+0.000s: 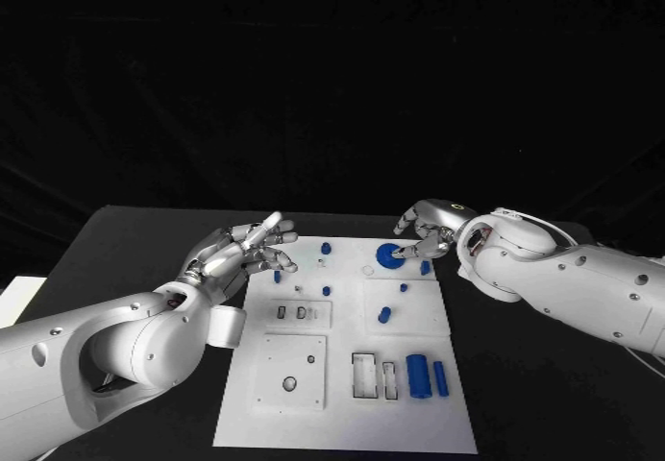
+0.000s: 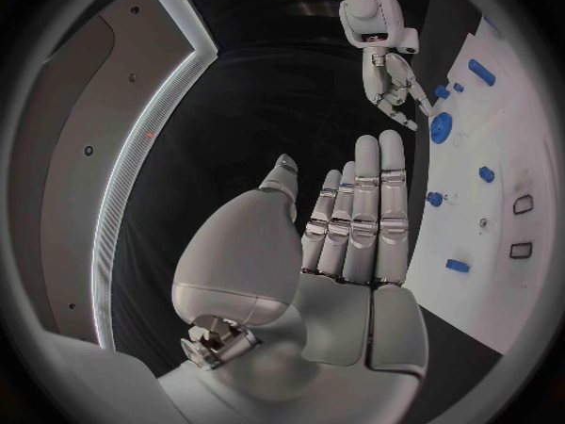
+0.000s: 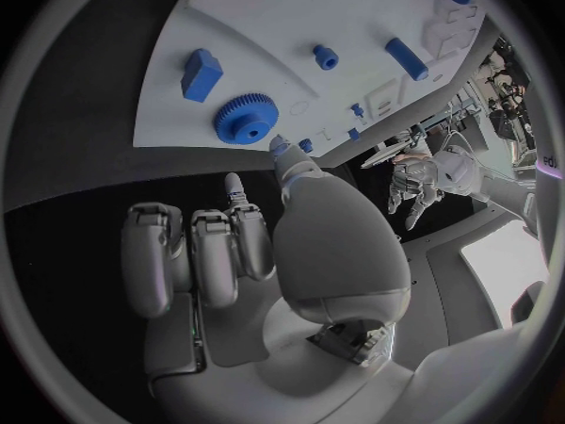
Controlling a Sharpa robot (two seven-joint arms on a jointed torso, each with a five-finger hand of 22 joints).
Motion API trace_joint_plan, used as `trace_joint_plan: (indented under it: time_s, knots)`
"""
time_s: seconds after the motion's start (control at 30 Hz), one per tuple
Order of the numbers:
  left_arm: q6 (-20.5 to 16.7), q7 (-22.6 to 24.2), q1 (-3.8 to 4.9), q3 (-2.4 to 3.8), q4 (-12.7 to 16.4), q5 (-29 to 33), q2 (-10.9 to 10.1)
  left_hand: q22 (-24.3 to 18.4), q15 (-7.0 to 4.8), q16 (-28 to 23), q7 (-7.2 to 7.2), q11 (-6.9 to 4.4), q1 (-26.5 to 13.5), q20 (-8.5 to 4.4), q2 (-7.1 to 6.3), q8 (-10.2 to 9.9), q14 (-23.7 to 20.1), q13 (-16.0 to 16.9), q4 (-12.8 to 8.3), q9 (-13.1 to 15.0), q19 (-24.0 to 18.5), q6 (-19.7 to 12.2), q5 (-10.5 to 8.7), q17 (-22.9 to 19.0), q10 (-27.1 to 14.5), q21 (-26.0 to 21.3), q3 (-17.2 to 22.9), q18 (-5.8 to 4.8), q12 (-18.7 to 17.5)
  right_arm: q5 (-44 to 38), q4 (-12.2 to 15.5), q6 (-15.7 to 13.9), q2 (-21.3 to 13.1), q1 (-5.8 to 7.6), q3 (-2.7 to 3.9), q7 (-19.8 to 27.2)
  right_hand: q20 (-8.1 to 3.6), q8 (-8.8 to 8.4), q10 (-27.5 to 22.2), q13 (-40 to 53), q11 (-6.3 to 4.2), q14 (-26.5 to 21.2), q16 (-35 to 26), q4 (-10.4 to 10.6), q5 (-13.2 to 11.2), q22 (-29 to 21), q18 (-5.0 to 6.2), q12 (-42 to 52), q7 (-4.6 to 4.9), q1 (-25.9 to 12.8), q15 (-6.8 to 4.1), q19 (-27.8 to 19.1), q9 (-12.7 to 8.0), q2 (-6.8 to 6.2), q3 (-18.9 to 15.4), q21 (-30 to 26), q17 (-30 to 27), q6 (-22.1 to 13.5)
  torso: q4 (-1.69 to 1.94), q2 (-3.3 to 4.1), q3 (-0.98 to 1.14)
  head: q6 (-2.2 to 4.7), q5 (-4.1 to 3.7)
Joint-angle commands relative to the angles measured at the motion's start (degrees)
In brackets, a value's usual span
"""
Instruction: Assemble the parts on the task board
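Flanking one blue gear [image 1: 391, 254], two hands hover empty.

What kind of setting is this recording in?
Most likely a robotics lab test bench: a black table against a dark backdrop, a white task board with blue parts such as a gear, and two robot hands over it.

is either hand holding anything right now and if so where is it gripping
Nothing is held. The left hand is open with fingers straight; the right hand hovers by the blue gear.
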Motion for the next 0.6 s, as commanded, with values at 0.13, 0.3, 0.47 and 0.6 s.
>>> trace_joint_plan:
  time_s: [0.13,0.3,0.47,0.6]
  knots:
    - [1.54,0.01,0.08,0.03,-0.13,0.04,0.09,0.09,0.09,-0.23,0.17,0.47,0.17,-0.09,0.5,-0.24,-0.34,-0.07,-0.39,-0.03,-0.4,0.07,-0.23,0.05,-0.09,0.23,-0.06,0.52,-0.3,-3.49,-0.55,3.44,0.7,-0.63,0.03,-0.69,0.11,0.54,1.65,8.2,0.2,4.93,0.55,0.19,0.45,2.55,-0.48,0.66,0.07,0.58,0.52,0.41,0.01,-0.02,-0.62,0.33,10.22,-0.92,0.07,0.02,-0.06,-0.29,0.04]
    - [1.49,-0.06,0.07,0.03,-0.24,0.04,0.08,0.09,0.08,-0.23,0.17,0.46,0.24,-0.09,0.56,-0.26,-0.35,-0.08,-0.45,-0.03,-0.43,0.08,-0.23,0.08,-0.1,0.24,-0.02,0.53,-0.32,-3.92,-0.88,4.07,1.17,-0.96,0.03,-0.49,0.15,0.68,1.63,8.25,0.23,4.97,0.7,0.3,0.75,2.78,-0.53,0.67,0.1,0.74,0.56,0.52,0.0,0.17,-0.61,0.43,10.51,-1.03,0.17,0.03,-0.11,-0.37,-0.06]
    - [1.5,-0.08,0.07,0.03,-0.3,0.04,0.09,0.09,0.08,-0.23,0.17,0.46,0.24,-0.09,0.56,-0.26,-0.35,-0.08,-0.45,-0.03,-0.43,0.08,-0.23,0.08,-0.1,0.24,-0.02,0.53,-0.32,-4.36,-1.77,4.5,1.77,-1.38,0.02,-0.36,0.18,0.83,1.64,8.32,0.24,4.98,0.75,0.32,0.88,2.87,-0.54,0.7,0.11,0.93,0.59,0.56,0.01,0.35,-0.54,0.47,10.6,-1.03,0.11,0.03,-0.14,-0.34,0.04]
    - [1.51,-0.09,0.07,0.03,-0.32,0.04,0.1,0.09,0.08,-0.24,0.17,0.46,0.27,-0.09,0.58,-0.27,-0.36,-0.08,-0.48,-0.03,-0.44,0.07,-0.23,0.09,-0.11,0.24,-0.01,0.53,-0.33,-4.46,-2.2,4.35,2.04,-1.61,0.02,-0.16,0.21,1.04,1.68,8.44,0.25,4.98,0.77,0.33,0.95,2.87,-0.54,0.78,0.1,1.16,0.6,0.56,0.03,0.67,-0.4,0.48,10.62,-0.97,0.14,0.07,-0.11,-0.45,0.12]
